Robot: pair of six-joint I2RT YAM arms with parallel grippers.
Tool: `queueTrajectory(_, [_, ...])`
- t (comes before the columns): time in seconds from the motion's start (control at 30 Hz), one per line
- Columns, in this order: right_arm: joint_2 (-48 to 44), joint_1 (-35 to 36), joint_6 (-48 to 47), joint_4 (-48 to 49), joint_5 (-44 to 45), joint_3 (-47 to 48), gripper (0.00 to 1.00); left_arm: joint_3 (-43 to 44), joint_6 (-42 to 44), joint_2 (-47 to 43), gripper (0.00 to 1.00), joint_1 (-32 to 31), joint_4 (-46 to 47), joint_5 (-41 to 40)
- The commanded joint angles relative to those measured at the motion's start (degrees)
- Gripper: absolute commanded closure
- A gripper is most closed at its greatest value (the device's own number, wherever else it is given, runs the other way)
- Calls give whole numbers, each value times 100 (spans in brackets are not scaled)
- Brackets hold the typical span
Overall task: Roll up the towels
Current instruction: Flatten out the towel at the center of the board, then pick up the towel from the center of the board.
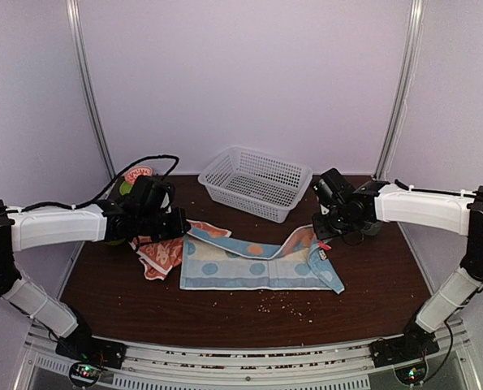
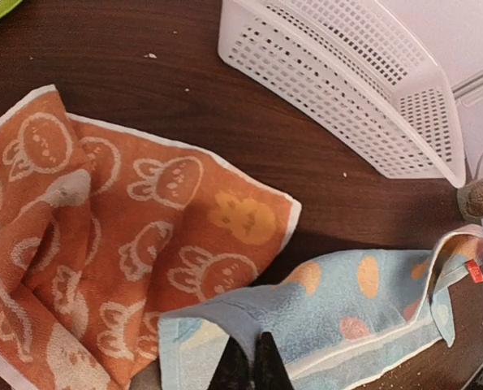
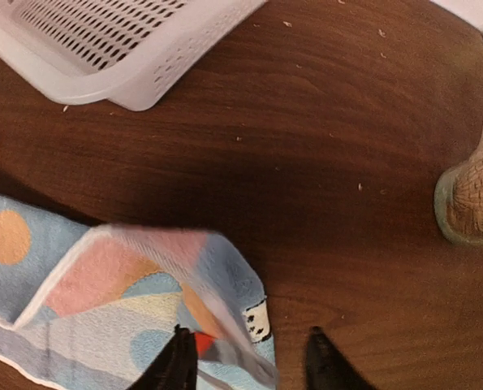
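Observation:
The light blue towel (image 1: 257, 264) with peach and pink patches lies spread across the table's middle. Its right end is lifted into a fold. The orange-red towel (image 1: 161, 253) with white bunny shapes lies crumpled at its left, partly under it. My left gripper (image 1: 174, 225) is shut on a raised fold of the blue towel (image 2: 363, 317) near its left end (image 2: 252, 367), beside the orange towel (image 2: 103, 227). My right gripper (image 1: 326, 233) is open (image 3: 249, 367). The blue towel's right corner (image 3: 103, 301), with a red tag, hangs blurred between its fingers.
A white mesh basket (image 1: 257, 183) stands at the back centre; it also shows in the left wrist view (image 2: 347, 73) and the right wrist view (image 3: 103, 41). A green and red object (image 1: 134, 177) sits back left. A small woven brownish object (image 3: 468, 199) stands right of the towel. Crumbs lie near the front.

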Motion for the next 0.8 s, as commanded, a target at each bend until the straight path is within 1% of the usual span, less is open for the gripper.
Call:
queueTrajectory(0.0, [21, -94, 162, 96, -160, 133, 43, 143, -156, 317, 100, 245, 122, -187])
queueTrajectory(0.03, [-35, -130, 249, 146, -197, 68, 40, 169, -172, 404, 100, 280, 133, -144])
queueTrajectory(0.1, [-213, -220, 432, 385, -309, -185, 38, 211, -173, 531, 100, 320, 189, -65])
queueTrajectory(0.23, [-437, -501, 726, 1226, -946, -780, 40, 289, -110, 678, 100, 374, 222, -36])
queueTrajectory(0.33, [-415, -541, 669, 1764, -1331, -841, 42, 341, -14, 705, 100, 383, 154, -77])
queueTrajectory(0.4, [-137, -426, 493, 1616, -1462, -457, 46, 350, 31, 717, 100, 386, 130, -94])
queueTrajectory(0.5, [475, -40, 168, 1006, -1292, 410, 53, 315, 38, 738, 100, 385, 134, -100])
queueTrajectory(0.57, [854, 161, 85, 749, -1129, 812, 59, 272, 26, 748, 100, 386, 162, -108])
queueTrajectory(0.63, [1165, 360, 25, 594, -935, 1122, 62, 231, 27, 759, 100, 387, 174, -111])
queueTrajectory(0.7, [1564, 541, 18, 276, -584, 1519, 62, 193, 23, 753, 100, 389, 171, -144])
queueTrajectory(0.73, [1764, 615, 66, 48, -370, 1728, 59, 175, 35, 742, 100, 387, 173, -152])
queueTrajectory(0.77, [1937, 674, 101, -121, -136, 1916, 54, 164, 37, 741, 100, 386, 164, -161])
